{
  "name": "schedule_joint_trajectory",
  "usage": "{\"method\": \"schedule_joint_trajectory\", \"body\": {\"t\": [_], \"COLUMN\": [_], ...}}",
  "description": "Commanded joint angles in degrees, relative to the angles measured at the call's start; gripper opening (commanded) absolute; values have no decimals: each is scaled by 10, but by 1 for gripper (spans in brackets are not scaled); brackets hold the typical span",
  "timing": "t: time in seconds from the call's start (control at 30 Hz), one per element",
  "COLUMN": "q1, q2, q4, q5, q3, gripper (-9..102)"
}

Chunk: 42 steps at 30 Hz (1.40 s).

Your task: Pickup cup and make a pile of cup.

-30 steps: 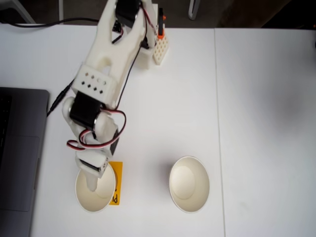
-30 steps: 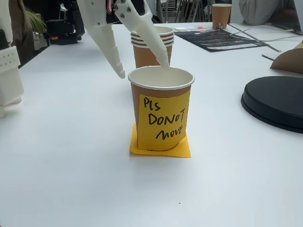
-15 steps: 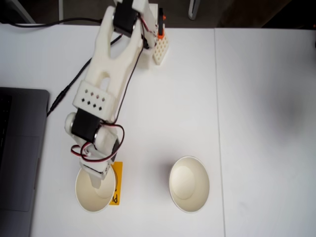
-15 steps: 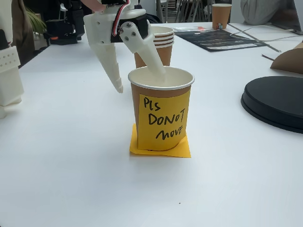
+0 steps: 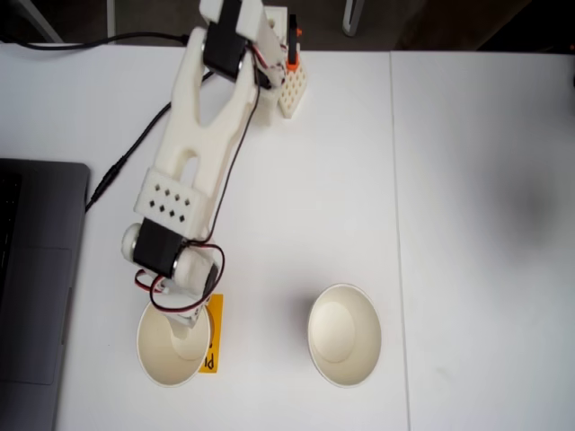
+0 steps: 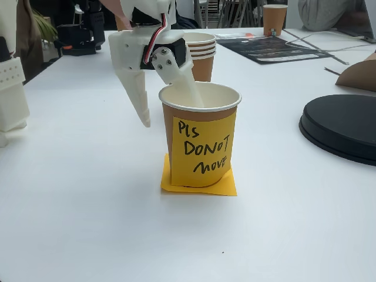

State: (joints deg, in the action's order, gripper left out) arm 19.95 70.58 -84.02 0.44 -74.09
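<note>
Laptop (image 5: 31,287) at table (image 5: 467,224) left edge; black round disc (image 6: 343,126); sticky note (image 6: 200,183).

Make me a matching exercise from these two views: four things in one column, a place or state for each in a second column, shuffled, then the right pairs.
Things
1. labelled cup
2. hand
3. stacked cups
4. black round disc

Places or states
A. at the right edge of the side fixed view
B. standing on an orange-yellow sticky note
C. open, one finger inside the cup, the other outside its wall
D. behind the labelled cup in the side fixed view

Pairs: 1-B, 2-C, 3-D, 4-A
</note>
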Motion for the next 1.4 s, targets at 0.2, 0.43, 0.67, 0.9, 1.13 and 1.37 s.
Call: {"method": "schedule_joint_trajectory", "body": {"t": [0.2,0.43,0.67,0.9,1.13,1.37], "q1": [1,1,1,2,0,-2], "q2": [-40,-45,-47,-63,-64,-62], "q4": [-6,-6,-6,-6,-1,-1], "q5": [4,4,4,4,4,4], "q3": [127,127,126,127,127,127], "gripper": [31,31,26,8,-5,-7]}}
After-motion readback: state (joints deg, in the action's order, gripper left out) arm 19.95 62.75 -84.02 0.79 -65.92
